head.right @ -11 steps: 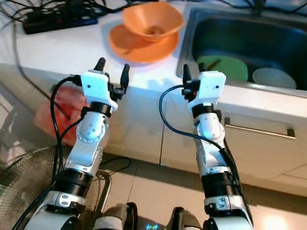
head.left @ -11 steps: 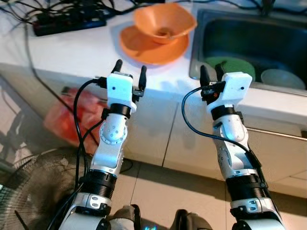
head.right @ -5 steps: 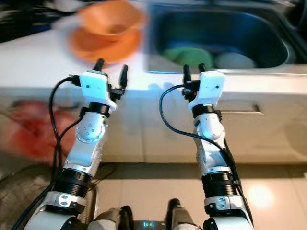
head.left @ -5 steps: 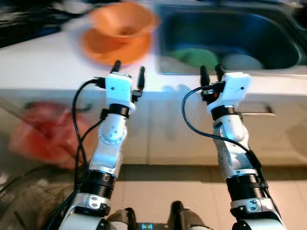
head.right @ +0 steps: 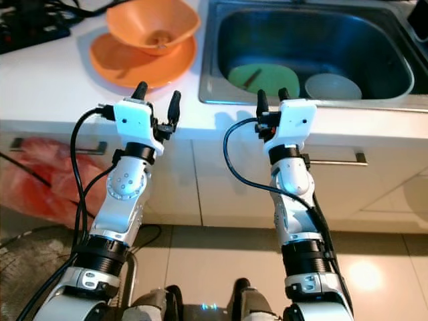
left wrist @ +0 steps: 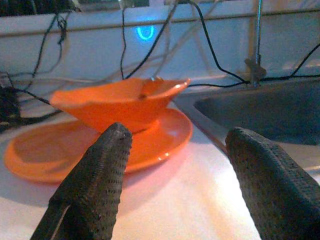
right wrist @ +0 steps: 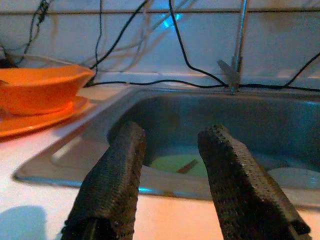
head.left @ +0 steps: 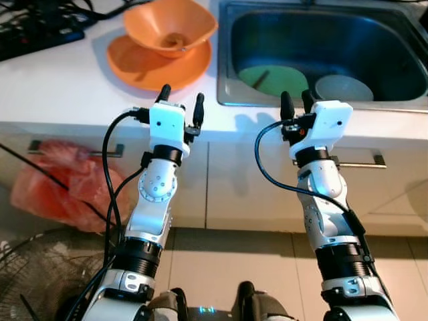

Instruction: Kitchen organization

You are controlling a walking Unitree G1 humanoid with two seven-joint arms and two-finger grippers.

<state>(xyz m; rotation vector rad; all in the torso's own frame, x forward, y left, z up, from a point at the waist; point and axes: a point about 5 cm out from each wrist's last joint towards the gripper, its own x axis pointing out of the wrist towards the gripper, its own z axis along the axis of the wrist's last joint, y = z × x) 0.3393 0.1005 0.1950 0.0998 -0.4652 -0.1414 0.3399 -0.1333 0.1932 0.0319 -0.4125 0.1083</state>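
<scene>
Faced white counter [head.left: 67,80] edge. Left gripper [head.left: 180,101] raised just short of orange plate [head.left: 144,63], fingers spread wide, holding nothing. Orange bowl [head.left: 170,25] sat on that plate, some small residue inside. Right gripper [head.left: 294,105] hovered at steel sink [head.left: 226,60] front rim, fingers parted narrowly, empty. Inside sink: green plate [head.left: 274,79] with a stick-like utensil on it, pale bowl [head.left: 343,87] just beside. Black power strip [head.left: 37,37] and cables at counter's far left. Below: cabinet handles [head.left: 361,160], red plastic bag [head.left: 60,190], fan grille [head.left: 40,274] on floor. Faucet pipe [right wrist: 241,37] and wires along back wall.
</scene>
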